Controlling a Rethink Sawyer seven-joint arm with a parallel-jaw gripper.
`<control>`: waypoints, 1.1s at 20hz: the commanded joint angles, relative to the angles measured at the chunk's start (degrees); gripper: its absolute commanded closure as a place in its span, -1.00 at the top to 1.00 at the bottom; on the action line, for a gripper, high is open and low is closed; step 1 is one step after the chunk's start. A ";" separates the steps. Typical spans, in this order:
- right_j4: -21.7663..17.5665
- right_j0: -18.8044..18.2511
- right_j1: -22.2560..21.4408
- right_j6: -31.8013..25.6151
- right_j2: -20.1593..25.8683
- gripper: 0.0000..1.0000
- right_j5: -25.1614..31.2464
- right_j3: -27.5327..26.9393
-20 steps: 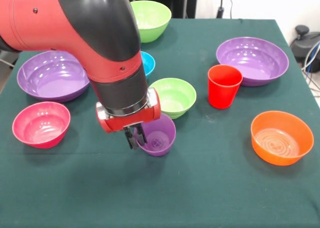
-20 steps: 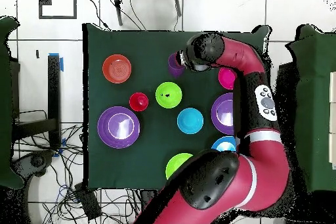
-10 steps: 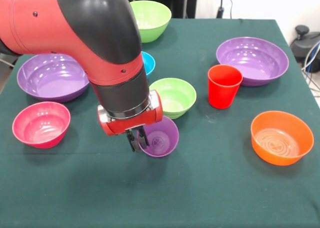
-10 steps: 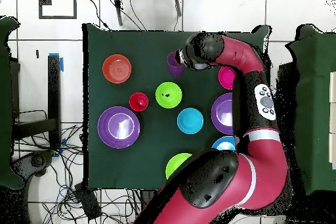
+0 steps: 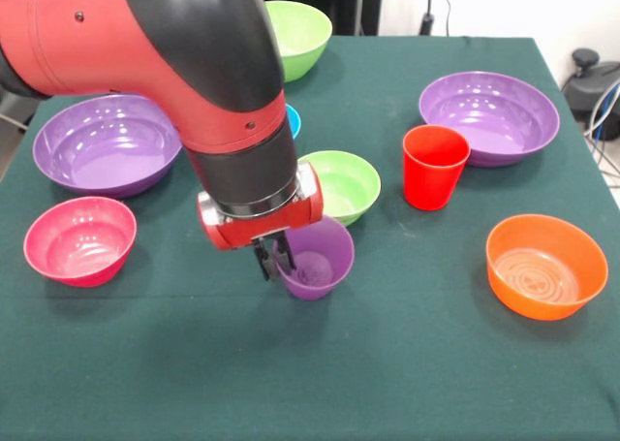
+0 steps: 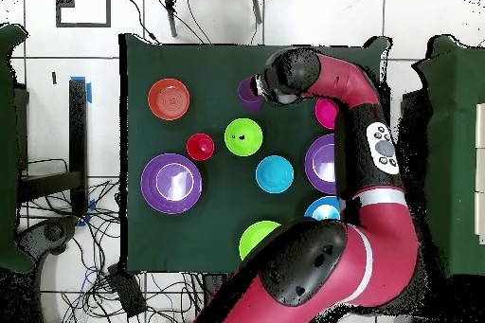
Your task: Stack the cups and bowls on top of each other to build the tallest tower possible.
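Note:
My gripper [image 5: 275, 263] is shut on the left rim of the translucent purple cup [image 5: 318, 257], one finger inside and one outside. The cup stands upright, just in front of the small lime green bowl [image 5: 341, 183]. The red cup [image 5: 434, 166] stands upright to the right of that bowl. From overhead, the purple cup [image 6: 249, 96] sits under the gripper [image 6: 259, 88], above the small green bowl [image 6: 243, 136] and the red cup [image 6: 200, 146]. No stack shows on the table.
Around them lie a pink bowl [image 5: 79, 239], two wide purple bowls [image 5: 102, 146] [image 5: 489, 114], an orange bowl [image 5: 545, 266], a large lime green bowl [image 5: 300, 32] and a blue bowl [image 5: 292, 119] mostly hidden behind the arm. Overhead shows two blue bowls [image 6: 275, 174] [image 6: 324, 208].
The gripper has moved the purple cup a little to the right in the front view and slightly back, nearer the small green bowl. Everything else has stayed put.

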 commanded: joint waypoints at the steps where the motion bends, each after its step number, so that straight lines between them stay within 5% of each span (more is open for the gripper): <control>1: -5.08 0.49 0.24 -10.27 0.91 -1.00 -2.85 7.10; 22: -5.54 -0.76 4.26 -16.40 5.71 -1.00 -4.55 1.80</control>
